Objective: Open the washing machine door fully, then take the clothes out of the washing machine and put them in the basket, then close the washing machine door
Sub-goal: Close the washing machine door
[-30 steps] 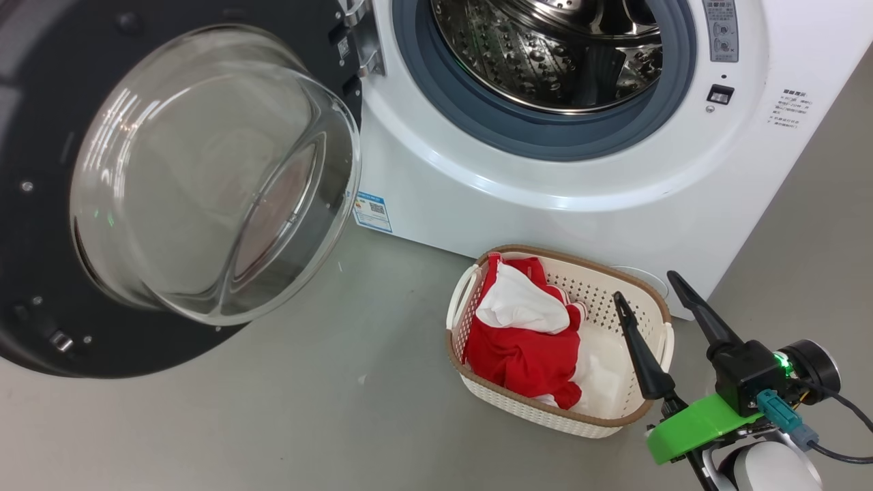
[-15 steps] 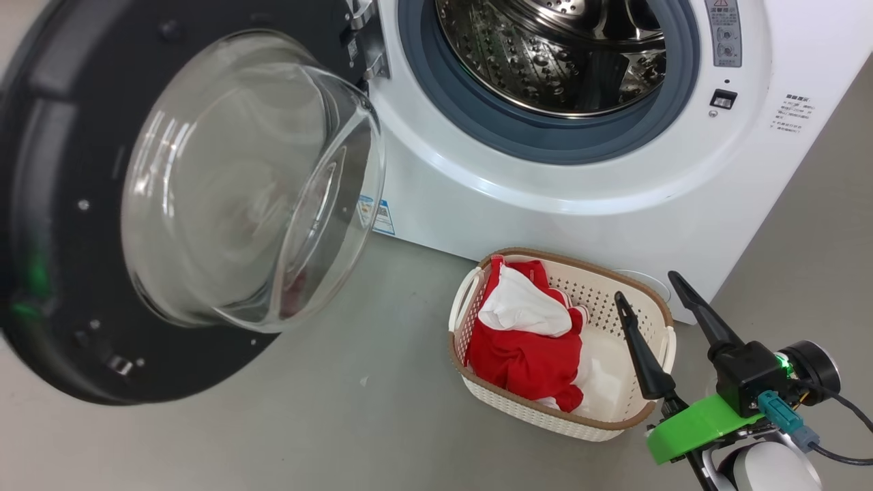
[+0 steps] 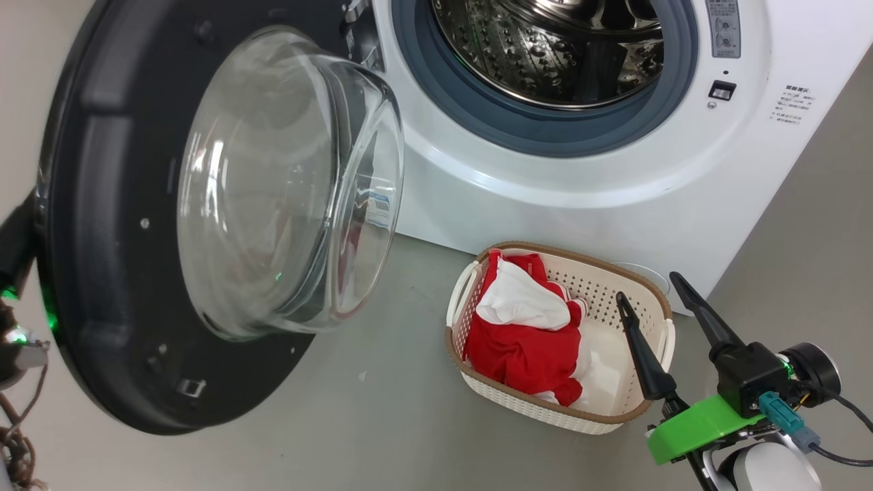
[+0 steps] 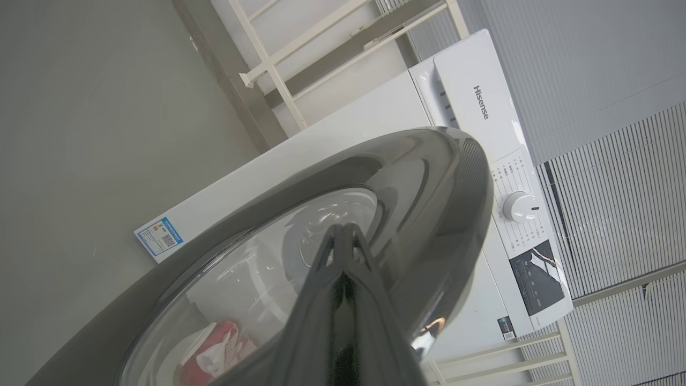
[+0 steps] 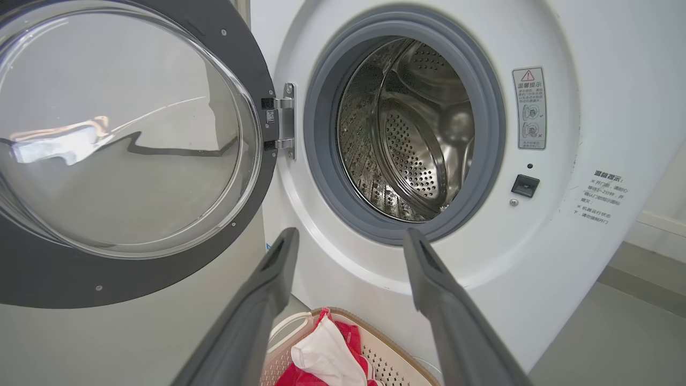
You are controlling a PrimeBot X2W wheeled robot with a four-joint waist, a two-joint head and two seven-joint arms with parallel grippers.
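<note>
The washing machine [image 3: 545, 204] stands with its steel drum [image 3: 545, 48] bare. Its door [image 3: 116, 273] hangs partly swung, glass bowl [image 3: 286, 184] bulging toward the opening. In the left wrist view my left gripper [image 4: 343, 231] is shut with nothing in it, its tips against the outer face of the door [image 4: 445, 203]. Red and white clothes [image 3: 525, 341] lie in the cream basket [image 3: 566, 256] on the floor before the machine. My right gripper [image 3: 648, 286] is open and holds nothing, just right of the basket; in its own view the right gripper [image 5: 351, 236] points at the drum [image 5: 412, 134].
Grey floor lies around the basket and under the door. A dark part of my left arm [image 3: 15, 252] shows behind the door's left edge. A white metal frame [image 4: 300, 53] stands beyond the machine. The door latch slot [image 5: 524, 185] sits right of the opening.
The door has swung steadily toward the machine's opening, its glass bowl now nearer the front panel. My left arm has come into the head view at the left edge. The right gripper has stayed put.
</note>
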